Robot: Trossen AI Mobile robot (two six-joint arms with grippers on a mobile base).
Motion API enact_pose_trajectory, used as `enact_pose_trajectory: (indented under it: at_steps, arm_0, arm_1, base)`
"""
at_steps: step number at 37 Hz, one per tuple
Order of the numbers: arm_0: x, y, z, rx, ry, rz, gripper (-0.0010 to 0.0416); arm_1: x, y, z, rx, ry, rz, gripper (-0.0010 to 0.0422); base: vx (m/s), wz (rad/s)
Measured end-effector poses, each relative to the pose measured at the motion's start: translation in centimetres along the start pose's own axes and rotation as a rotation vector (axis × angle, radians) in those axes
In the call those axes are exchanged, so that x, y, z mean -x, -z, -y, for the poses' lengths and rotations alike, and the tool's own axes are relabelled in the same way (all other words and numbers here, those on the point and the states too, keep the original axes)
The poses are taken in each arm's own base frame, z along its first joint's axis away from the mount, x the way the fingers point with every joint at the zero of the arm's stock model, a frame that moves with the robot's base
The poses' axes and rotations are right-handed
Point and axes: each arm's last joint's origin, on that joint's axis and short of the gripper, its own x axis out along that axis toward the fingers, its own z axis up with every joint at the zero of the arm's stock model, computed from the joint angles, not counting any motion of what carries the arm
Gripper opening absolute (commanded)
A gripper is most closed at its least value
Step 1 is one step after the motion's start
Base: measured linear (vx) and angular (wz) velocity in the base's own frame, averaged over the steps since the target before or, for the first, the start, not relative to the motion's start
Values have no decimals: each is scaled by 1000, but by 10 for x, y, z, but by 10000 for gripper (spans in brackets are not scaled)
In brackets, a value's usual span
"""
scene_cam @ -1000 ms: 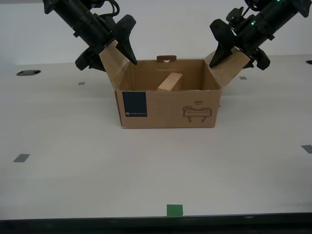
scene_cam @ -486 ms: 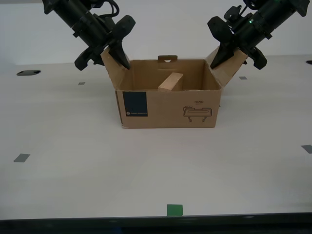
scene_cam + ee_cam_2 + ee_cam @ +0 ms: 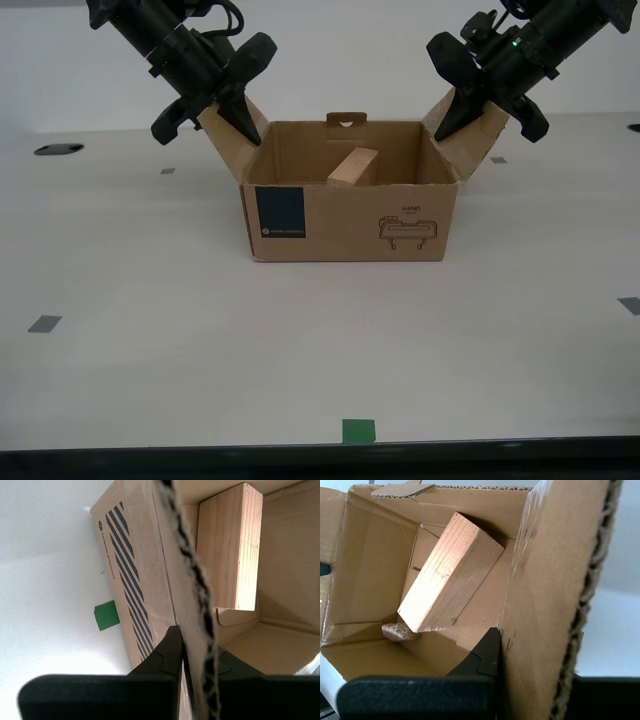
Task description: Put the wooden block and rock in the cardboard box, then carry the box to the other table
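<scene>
- Both tools clamp box (image 3: 350,215) flaps: my first tool (image 3: 530,667) and my second tool (image 3: 197,652).
- Block (image 3: 451,572) and rock (image 3: 399,632) lie inside.
- Risk: thin flaps could tear or slip under load.

Corrugated matt cardboard box (image 3: 350,215); pale grained wooden block (image 3: 450,575); rough lumpy rock (image 3: 397,632); smooth cream tabletop (image 3: 300,350).

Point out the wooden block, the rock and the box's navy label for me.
Block (image 3: 447,575), first wrist view, on its broad lit face.
Rock (image 3: 399,632), first wrist view, on its lumpy top under the block's end.
Navy label (image 3: 280,214), exterior view, on its middle.
</scene>
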Motion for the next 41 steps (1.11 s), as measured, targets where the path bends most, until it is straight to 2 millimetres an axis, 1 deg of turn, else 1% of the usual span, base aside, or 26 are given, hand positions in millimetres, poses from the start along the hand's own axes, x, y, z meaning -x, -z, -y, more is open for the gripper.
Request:
enact_pose_trajectory:
  at_steps: [7,14,21,30,37,41]
  arm_0:
    - [4,-1,-3,8,2,9,-1]
    - [14,-3,-11,28,7,38,-1]
    - [22,-3,-17,15,7,47,-1]
    - [37,-4,-28,28,5,71,-1]
    - [43,-4,-32,14,2,82,-1]
    - [45,-3,-34,4,1,83,-1]
  arm_1:
    - [4,0,3,-5,2,8,-2]
    - [15,0,9,-18,8,31,-1]
    - [16,0,11,-14,39,23,-1]
    - [26,1,18,-27,63,36,-1]
    - [35,1,23,-44,67,55,-1]
    - [35,2,24,-45,67,53,-1]
  base:
    - [0,0]
    - [0,0]
    - [0,0]
    - [0,0]
    - [0,0]
    - [0,0]
